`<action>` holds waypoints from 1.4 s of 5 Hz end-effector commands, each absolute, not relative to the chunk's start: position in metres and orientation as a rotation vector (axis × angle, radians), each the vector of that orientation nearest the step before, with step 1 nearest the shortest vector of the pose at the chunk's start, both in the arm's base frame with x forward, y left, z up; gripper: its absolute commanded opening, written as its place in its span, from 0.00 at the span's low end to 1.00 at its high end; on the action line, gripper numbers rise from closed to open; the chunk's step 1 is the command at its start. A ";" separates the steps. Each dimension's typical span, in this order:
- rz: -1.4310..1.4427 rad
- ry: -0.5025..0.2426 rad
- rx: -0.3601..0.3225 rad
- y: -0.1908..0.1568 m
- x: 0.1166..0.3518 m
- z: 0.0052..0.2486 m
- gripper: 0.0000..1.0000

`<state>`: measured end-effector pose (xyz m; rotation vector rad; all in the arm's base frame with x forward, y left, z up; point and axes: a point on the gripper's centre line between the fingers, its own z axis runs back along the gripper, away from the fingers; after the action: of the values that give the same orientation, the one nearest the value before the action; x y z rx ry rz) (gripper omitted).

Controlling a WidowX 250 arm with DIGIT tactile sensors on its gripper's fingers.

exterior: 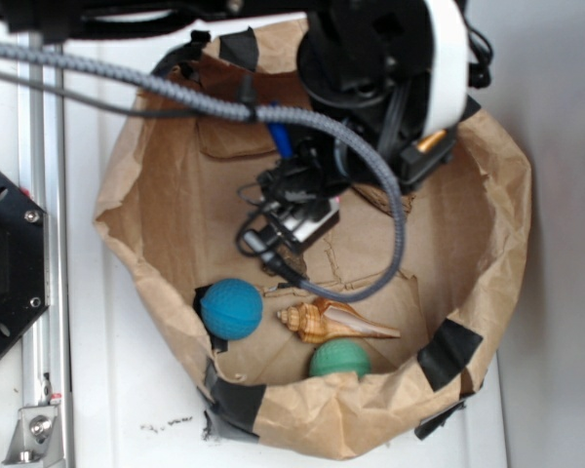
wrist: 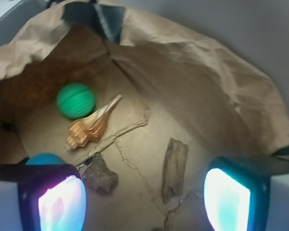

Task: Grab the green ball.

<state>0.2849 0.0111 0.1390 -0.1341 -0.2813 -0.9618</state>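
A: The biggest thing is the paper bag [exterior: 166,195], rolled down at the rim and patched with black tape [exterior: 450,353]. It stands on a white table [exterior: 127,409].

B: And the arm [exterior: 390,68]?

A: It hangs over the bag's far half, cables [exterior: 127,83] trailing off to one side. The gripper [wrist: 144,192] is inside the bag, above the floor. In the wrist view its two pads [wrist: 226,199] sit far apart at the bottom corners, with a strip of wood and a dark stone on the bag floor between them. The jaws are wide open and empty.

B: What lies on the floor?

A: The blue ball [exterior: 231,308] against the bag's wall, partly hidden behind one pad in the wrist view. Beside it a shell [exterior: 327,322], tan and pointed. The green ball [wrist: 75,100] rests near the bag's wall, just beside the shell's pointed end, well apart from the gripper.

B: Anything smaller?

A: A strip of wood [wrist: 174,168] and a dark stone [wrist: 100,175], both close to the pads, neither touched.
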 end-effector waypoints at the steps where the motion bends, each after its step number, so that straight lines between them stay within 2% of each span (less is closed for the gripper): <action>1: -1.216 -0.357 -0.124 -0.009 0.270 0.127 1.00; 2: -1.357 -0.369 -0.139 -0.016 0.275 0.108 1.00; 3: -1.388 -0.361 -0.142 -0.033 0.267 0.098 1.00; 4: -1.394 -0.370 -0.201 -0.044 0.279 0.095 1.00; 5: -1.376 -0.400 -0.300 -0.051 0.276 0.108 1.00; 7: -1.376 -0.400 -0.300 -0.051 0.276 0.108 1.00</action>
<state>0.2734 -0.0472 0.0904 -0.3429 -0.3493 -1.3502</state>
